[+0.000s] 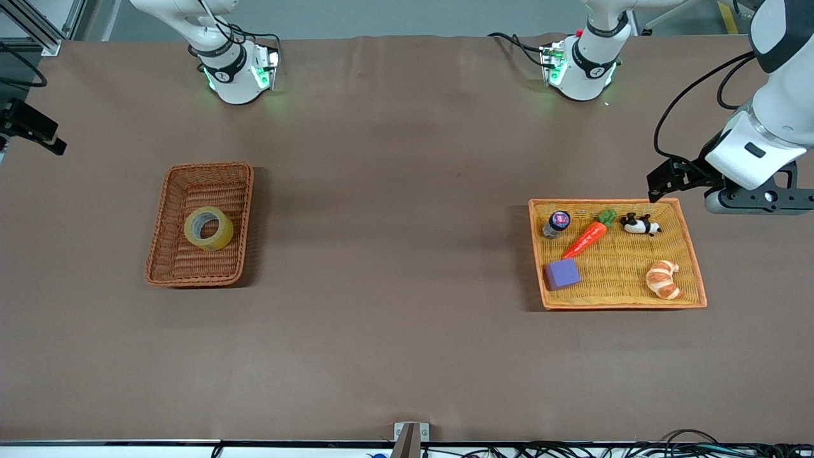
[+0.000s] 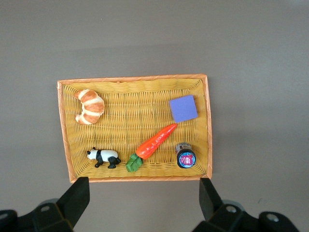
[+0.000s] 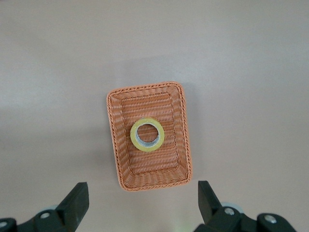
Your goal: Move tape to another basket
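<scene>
1. the tape (image 1: 208,228) lies flat in the reddish-brown basket (image 1: 166,215), toward the right arm's end of the surface (image 1: 394,267).
2. the right claw (image 3: 140,205) hangs high over the surface, fingers wide and holding nothing; the tape sits well below it, in its wrist view between the two fingertips' lines.
3. the left claw (image 2: 142,203) is wide and empty too, up beside the yellow tray (image 1: 690,242) edge, well apart from the tape.
4. the tray holds a purple cube (image 1: 562,274), carrot (image 1: 586,238), croissant (image 1: 662,279), panda (image 1: 640,224) and small bottle (image 1: 556,224).
</scene>
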Action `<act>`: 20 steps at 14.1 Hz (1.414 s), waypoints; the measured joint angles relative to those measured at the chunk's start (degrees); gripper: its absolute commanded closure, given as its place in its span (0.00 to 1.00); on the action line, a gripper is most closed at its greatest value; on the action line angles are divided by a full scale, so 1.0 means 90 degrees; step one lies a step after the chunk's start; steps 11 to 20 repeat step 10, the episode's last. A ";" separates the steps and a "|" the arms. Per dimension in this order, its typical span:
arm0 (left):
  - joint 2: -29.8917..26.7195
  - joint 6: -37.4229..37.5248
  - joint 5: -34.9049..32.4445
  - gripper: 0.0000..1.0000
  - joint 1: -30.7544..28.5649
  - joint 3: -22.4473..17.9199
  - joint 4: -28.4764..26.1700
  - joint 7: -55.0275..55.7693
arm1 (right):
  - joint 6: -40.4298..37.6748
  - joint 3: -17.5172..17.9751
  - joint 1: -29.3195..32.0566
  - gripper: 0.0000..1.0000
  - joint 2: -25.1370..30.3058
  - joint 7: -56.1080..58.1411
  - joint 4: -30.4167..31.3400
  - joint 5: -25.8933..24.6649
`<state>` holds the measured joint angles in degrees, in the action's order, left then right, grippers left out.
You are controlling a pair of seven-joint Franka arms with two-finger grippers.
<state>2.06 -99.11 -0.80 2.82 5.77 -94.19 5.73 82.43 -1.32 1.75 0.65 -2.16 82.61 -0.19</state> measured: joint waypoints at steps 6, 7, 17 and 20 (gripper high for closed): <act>0.0000 -0.0003 0.0000 0.00 -0.0005 -0.0003 0.0000 0.0000 | 0.0006 0.0008 -0.0001 0.00 -0.0067 -0.0002 0.0001 0.0014; 0.0000 -0.0005 0.0000 0.00 -0.0006 -0.0003 0.0000 0.0000 | 0.0007 0.0008 -0.0001 0.00 -0.0072 -0.0002 0.0003 0.0017; 0.0000 -0.0019 0.0000 0.00 -0.0010 -0.0006 0.0000 0.0000 | 0.0013 0.0008 -0.0001 0.00 -0.0082 -0.0003 0.0003 0.0019; 0.0000 -0.0019 0.0000 0.00 -0.0010 -0.0006 0.0000 0.0000 | 0.0013 0.0008 -0.0001 0.00 -0.0082 -0.0003 0.0003 0.0019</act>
